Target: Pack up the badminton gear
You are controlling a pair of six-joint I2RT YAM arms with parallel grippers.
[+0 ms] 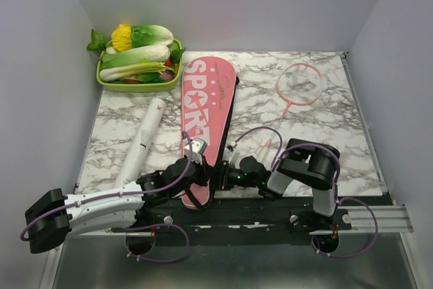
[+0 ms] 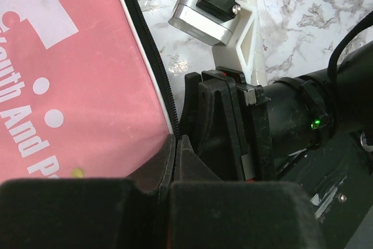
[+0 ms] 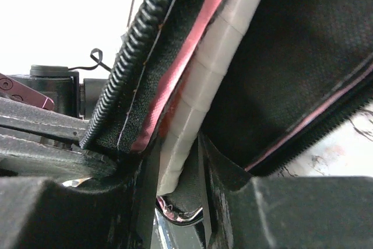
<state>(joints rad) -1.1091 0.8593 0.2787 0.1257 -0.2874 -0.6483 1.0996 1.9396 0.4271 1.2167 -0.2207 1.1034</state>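
The pink cover with white "SPORT" lettering lies lengthwise mid-table. Its near end is open between my two grippers. My left gripper is shut on the cover's zipper edge, its tips pinched together there. My right gripper reaches into the opening and is open around a white-taped racket handle that lies against the cover's black lining. A second pink-white racket lies on the table at the right. The white tube lies at the left. No shuttlecocks show.
A green tray of leafy vegetables stands at the back left corner. White walls close in the marble table on three sides. In the left wrist view the right arm's black gripper body sits close beside the cover's edge.
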